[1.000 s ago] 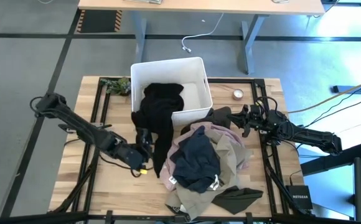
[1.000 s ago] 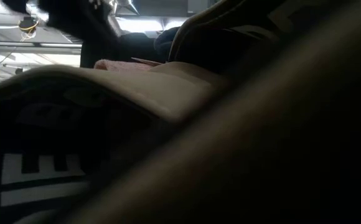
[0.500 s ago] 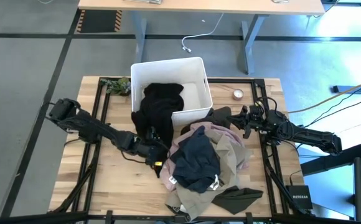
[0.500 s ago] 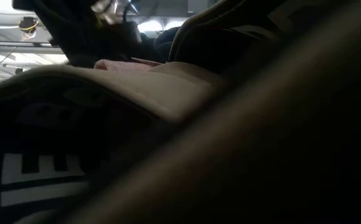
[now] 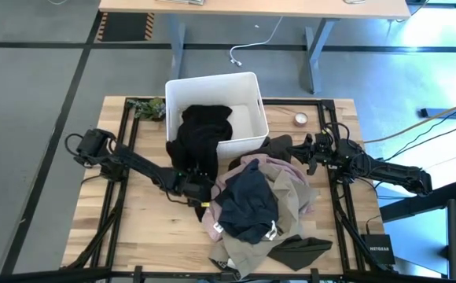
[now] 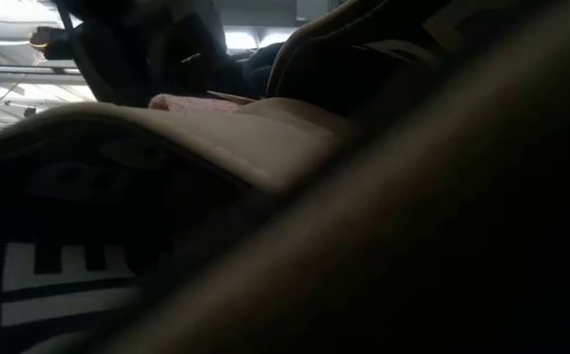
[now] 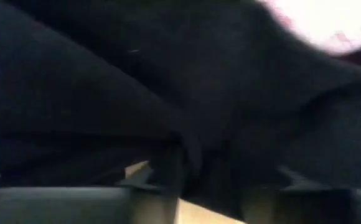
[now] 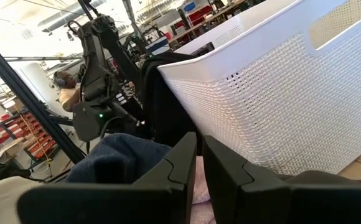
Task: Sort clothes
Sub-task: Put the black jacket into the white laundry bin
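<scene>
Clothes sit in a soft heap on the light wooden slatted bench (image 5: 145,228), toward its middle and near edge: navy blue garment (image 5: 248,206) on top, dusty pink fabric (image 5: 261,167) and beige-tan fabric (image 5: 292,192) under it, dark olive-grey piece (image 5: 297,250) at the near edge. Black garment (image 5: 200,137) drapes out of the white perforated plastic bin (image 5: 248,88) at the far edge, hanging over its front wall onto the bench. Small candle stands near the far right corner. Grey floor all round, a wooden desk beyond the far edge; low view is almost fully blocked by cloth.

Left hand (image 5: 196,189) is at the hanging end of the black garment, just beside the heap; left wrist view is filled with dark cloth, can't tell whether its fingers are apart or together. Right hand (image 8: 198,163) waits near the right edge beside the bin, fingers nearly together with a thin gap, holding nothing.
</scene>
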